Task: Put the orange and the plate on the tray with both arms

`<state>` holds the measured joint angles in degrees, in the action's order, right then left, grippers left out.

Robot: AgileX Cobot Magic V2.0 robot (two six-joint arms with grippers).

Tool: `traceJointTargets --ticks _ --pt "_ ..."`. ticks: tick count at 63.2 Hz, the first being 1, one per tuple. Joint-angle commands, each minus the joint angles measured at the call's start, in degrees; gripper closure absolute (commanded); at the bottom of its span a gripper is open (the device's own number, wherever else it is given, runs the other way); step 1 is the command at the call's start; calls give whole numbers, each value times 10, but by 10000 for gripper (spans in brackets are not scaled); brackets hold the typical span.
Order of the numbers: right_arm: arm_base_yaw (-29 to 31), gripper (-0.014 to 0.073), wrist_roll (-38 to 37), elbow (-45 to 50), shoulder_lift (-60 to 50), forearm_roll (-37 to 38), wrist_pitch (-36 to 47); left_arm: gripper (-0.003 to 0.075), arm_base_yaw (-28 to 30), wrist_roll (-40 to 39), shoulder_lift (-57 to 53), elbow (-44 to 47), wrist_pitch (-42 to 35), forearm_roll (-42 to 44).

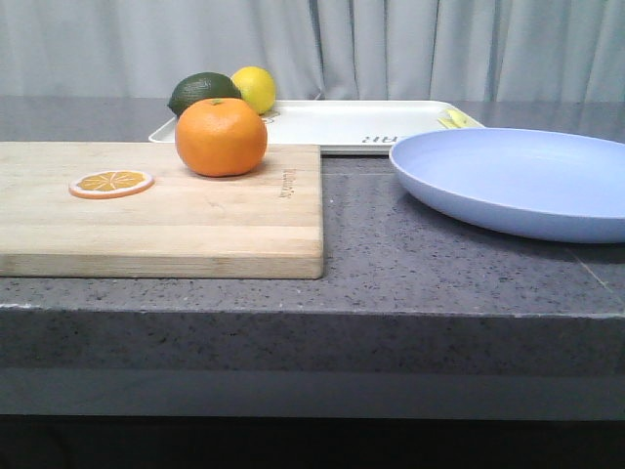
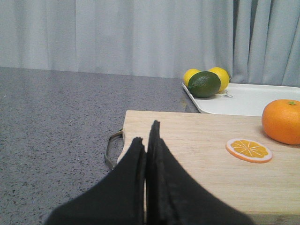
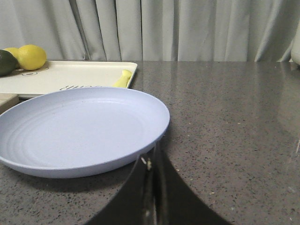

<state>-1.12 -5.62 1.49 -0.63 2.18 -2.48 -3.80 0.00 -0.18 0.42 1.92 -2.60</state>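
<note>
Two closed, empty hands are noted: the left hand (image 2: 146, 154) faces the firm, roll-prone orange (image 1: 221, 136) on the cutting board (image 1: 195, 220), best gripped across its middle, while the right hand (image 3: 151, 171) faces the light, stiff plate (image 1: 518, 181) on the tabletop (image 1: 391, 283), best pinched at its rim, the tray (image 1: 342, 122) lying behind.

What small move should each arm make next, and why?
Probably open both grippers first. The left gripper is shut, low over the cutting board, with the orange sitting free ahead of it. The right gripper is shut near the plate rim. Neither item is on the tray yet.
</note>
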Motion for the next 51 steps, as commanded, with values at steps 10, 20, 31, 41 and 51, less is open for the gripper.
traceJointTargets --ticks 10,20,31,41,51 --pt "4 711 0 -14 -10 7 49 740 -5 -5 -11 15 -47 1" --pt "4 711 0 -14 -10 7 49 740 -5 -5 -11 15 -47 1" --pt "4 711 2 -14 -10 9 66 740 -5 -5 -11 15 -47 1" --pt "4 711 2 -14 -10 9 86 740 -5 -5 -11 15 -47 1" --pt "4 711 2 -14 -10 9 92 740 -5 -5 -11 15 -74 -2"
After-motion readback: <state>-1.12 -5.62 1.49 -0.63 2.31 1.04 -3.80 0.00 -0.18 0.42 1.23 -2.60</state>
